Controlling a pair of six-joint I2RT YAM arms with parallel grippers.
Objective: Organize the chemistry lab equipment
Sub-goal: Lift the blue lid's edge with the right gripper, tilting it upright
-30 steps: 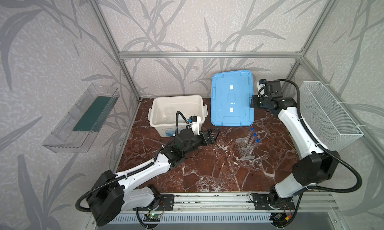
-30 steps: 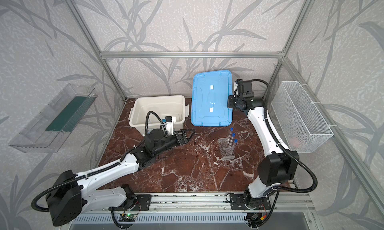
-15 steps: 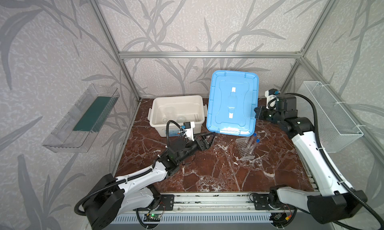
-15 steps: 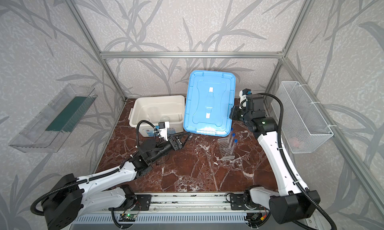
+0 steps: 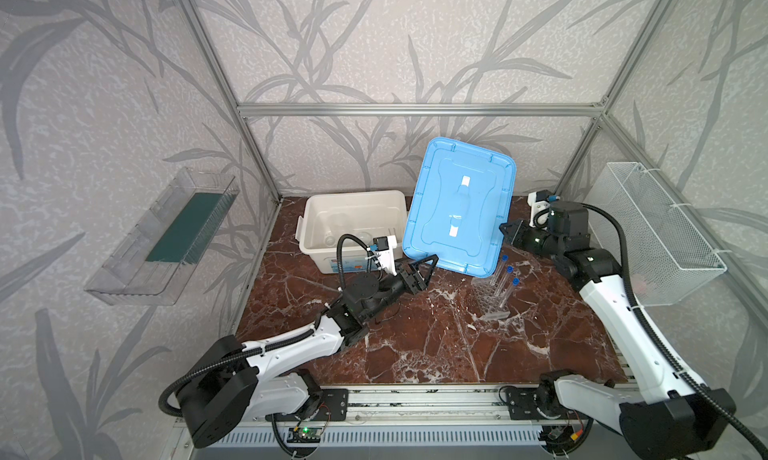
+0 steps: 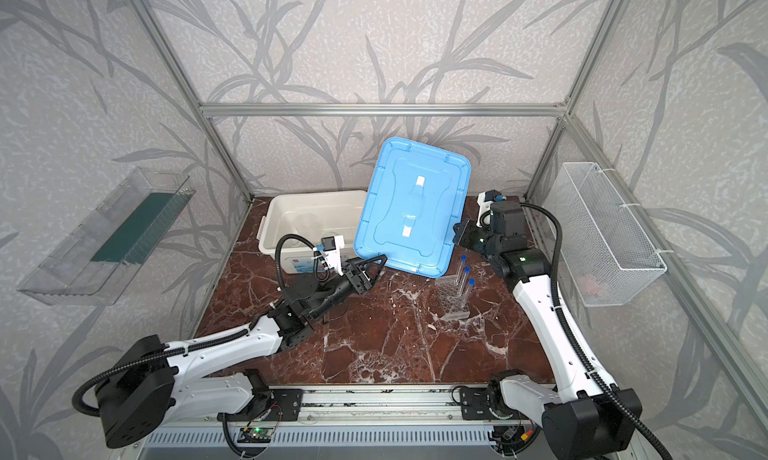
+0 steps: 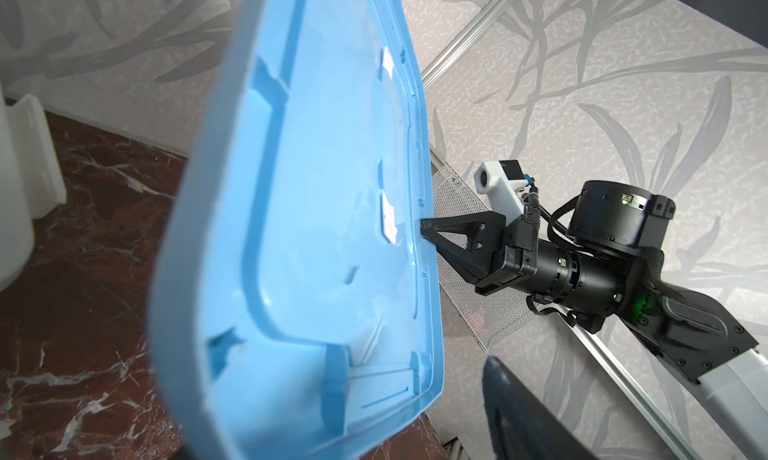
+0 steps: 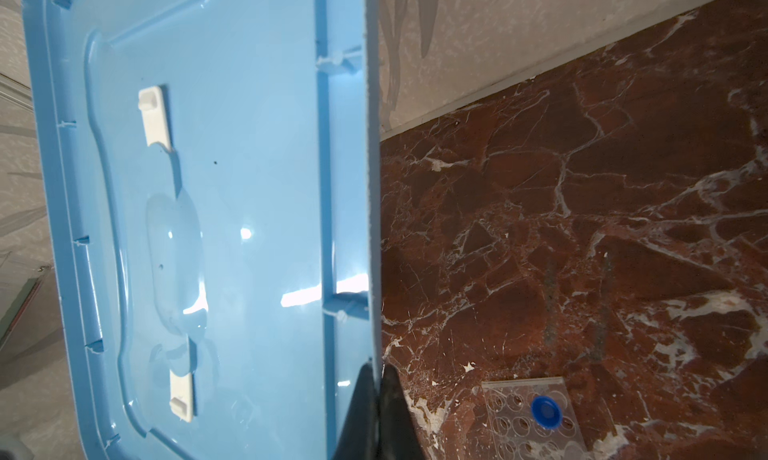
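The blue lid [image 5: 457, 204] [image 6: 411, 204] stands tilted on edge over the table, beside the white bin [image 5: 353, 195]. My right gripper [image 5: 505, 229] [image 8: 376, 370] is shut on its right rim, as the left wrist view shows too [image 7: 424, 225]. My left gripper [image 5: 430, 271] [image 6: 379, 271] is open at the lid's lower left corner; one finger [image 7: 519, 412] stands apart from the lid [image 7: 311, 229]. The clear holed rack [image 5: 492, 304] [image 8: 507, 412] holds three blue-capped tubes [image 5: 505, 279]. Faint clear shapes lie inside the bin.
A wire basket [image 5: 656, 229] hangs on the right wall and a clear shelf tray [image 5: 166, 238] on the left wall. The marble table [image 5: 436, 341] is fenced by aluminium frame posts. The rack stands just below the lid's lower edge.
The right arm has brought the lid forward off the back wall and tilted it to the right. The left gripper has come to the lid's lower corner and its jaws have narrowed.
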